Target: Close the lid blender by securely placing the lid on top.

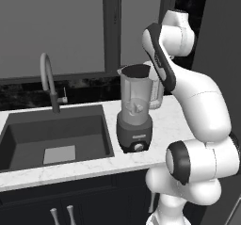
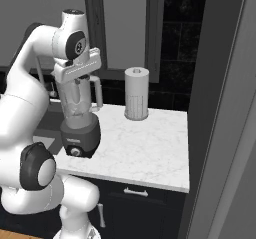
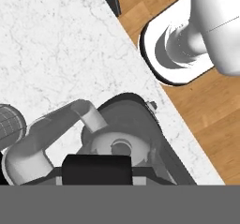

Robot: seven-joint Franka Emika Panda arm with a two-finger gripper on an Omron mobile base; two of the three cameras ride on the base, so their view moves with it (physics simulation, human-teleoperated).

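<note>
Lid (image 3: 96, 170) | clenched in gripper (image 3: 96, 176), directly above blender (image 1: 135, 107) mouth, aligned for seating | sink (image 1: 28, 146) at 9 o'clock.

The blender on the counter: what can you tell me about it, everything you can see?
The blender is a tall, clear, tapered jar with a spout and side handle, upright on a dark grey base with a front knob. It stands on the white marble counter, right of the sink. In the left base view its dark mouth looks uncovered.

sink (image 1: 28, 139) – faucet (image 1: 48, 80) behind | paper towel roll (image 2: 136, 100) – upright on counter (image 2: 145, 148)
</note>
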